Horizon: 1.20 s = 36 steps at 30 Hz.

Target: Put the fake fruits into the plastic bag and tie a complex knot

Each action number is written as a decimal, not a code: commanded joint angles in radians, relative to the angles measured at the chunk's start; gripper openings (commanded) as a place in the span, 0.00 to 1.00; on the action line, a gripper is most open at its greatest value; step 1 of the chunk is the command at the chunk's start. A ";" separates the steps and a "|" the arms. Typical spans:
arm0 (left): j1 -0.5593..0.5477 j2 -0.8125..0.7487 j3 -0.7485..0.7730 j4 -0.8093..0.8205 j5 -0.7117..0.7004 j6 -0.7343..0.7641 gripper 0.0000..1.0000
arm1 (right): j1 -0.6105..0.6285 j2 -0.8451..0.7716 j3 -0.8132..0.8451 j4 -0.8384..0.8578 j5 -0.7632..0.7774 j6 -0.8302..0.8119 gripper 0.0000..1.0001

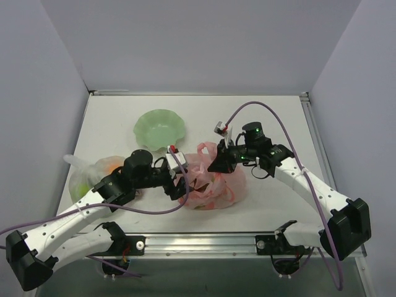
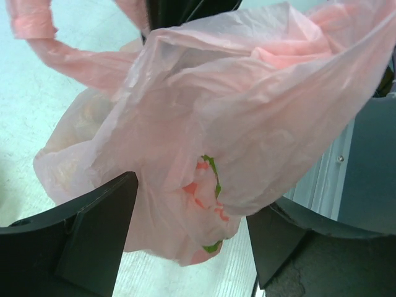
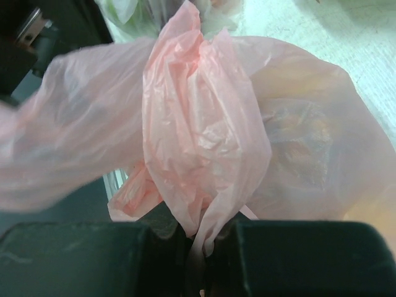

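The pink plastic bag (image 1: 213,182) lies bunched on the table between both arms. Dim yellow-orange fruit shapes (image 3: 297,139) show through its film; no single fruit shows clearly. My right gripper (image 1: 218,163) is at the bag's top right. In the right wrist view it (image 3: 207,234) is shut on a twisted strip of the bag (image 3: 198,130). My left gripper (image 1: 180,184) is at the bag's left side. In the left wrist view its jaws (image 2: 192,207) stand wide apart with a loose fold of the bag (image 2: 235,117) hanging between them. A handle loop (image 2: 68,52) trails at the upper left.
A light green bowl (image 1: 159,129) sits behind the bag. A clear bag of fruits (image 1: 93,176) lies at the left, beside my left arm. The table's metal front rail (image 1: 204,244) runs close in front of the bag.
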 commanded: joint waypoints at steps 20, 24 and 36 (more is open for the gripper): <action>-0.118 0.241 0.012 0.421 -0.387 -0.088 0.44 | -0.004 -0.023 -0.045 0.172 -0.065 0.145 0.00; -0.066 0.235 0.010 0.413 -0.314 -0.053 0.03 | -0.048 -0.035 -0.039 0.146 -0.053 0.123 0.00; -0.029 0.142 -0.029 0.395 -0.033 -0.115 0.00 | -0.030 0.110 0.222 -0.115 0.013 -0.020 0.06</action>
